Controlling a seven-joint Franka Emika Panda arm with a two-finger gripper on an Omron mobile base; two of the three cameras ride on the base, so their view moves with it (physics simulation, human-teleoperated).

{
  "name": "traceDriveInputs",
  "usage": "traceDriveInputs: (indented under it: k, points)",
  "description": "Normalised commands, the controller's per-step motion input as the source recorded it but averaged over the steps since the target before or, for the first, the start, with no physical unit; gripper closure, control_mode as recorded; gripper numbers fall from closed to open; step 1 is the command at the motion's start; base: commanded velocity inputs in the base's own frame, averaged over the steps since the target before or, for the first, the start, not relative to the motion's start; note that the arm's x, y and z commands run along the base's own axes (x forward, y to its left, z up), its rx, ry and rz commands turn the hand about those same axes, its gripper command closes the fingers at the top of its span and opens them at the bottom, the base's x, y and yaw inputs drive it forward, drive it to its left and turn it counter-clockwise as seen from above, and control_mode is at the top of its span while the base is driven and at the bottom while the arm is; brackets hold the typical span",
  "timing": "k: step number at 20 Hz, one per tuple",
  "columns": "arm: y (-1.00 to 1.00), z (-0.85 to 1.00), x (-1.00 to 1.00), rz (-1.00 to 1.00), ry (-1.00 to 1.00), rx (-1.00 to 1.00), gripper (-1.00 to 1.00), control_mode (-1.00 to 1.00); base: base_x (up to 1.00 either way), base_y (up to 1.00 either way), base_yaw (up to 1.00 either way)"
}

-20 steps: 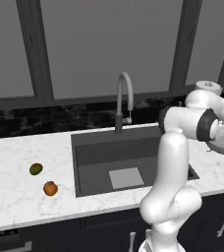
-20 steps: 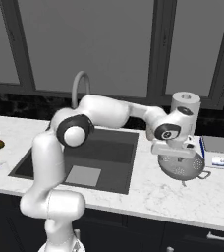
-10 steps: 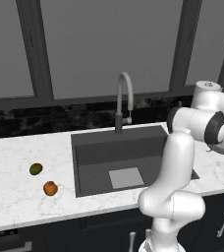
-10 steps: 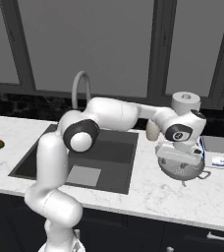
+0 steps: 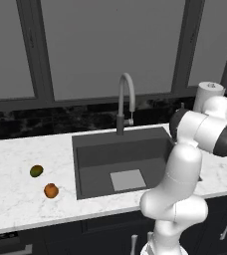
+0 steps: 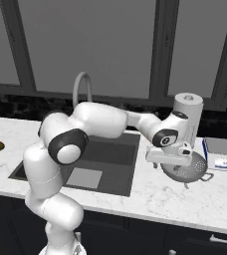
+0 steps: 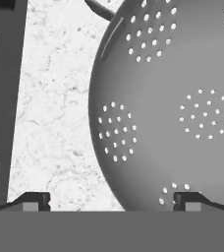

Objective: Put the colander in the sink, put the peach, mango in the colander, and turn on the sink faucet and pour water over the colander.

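The gripper [image 6: 171, 160] is held low over the colander [image 6: 187, 168], which is seen on the counter [image 6: 150, 196] to the right of the sink [image 6: 105, 154]. The jaws are spread wide and nothing is clamped; in the hand view one tip is set outside the rim and one inside the bowl, presumably so that the wall can be pinched. The peach [image 5: 51, 190] and mango [image 5: 36, 171] are left on the far side of the sink, near each other.

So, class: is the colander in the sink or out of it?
Out. The colander stands on the counter, right of the sink, which holds nothing.
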Motion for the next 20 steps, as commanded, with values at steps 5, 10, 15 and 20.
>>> traceDriveInputs:
  k: [5, 10, 15, 20]
  points:
    - [-0.04, -0.16, 0.04, 0.0, -0.11, -0.1, -1.0, -1.0, 0.0, 0.0, 0.0]
    - [-0.3, -0.01, 0.26, 0.0, -0.01, 0.0, -1.0, -1.0, 0.0, 0.0, 0.0]
    - [-0.39, 0.0, 0.34, 0.0, 0.0, 0.01, -1.0, -1.0, 0.0, 0.0, 0.0]
    - [-0.16, 0.0, 0.03, 0.02, 0.0, 0.0, -1.0, -1.0, 0.0, 0.0, 0.0]
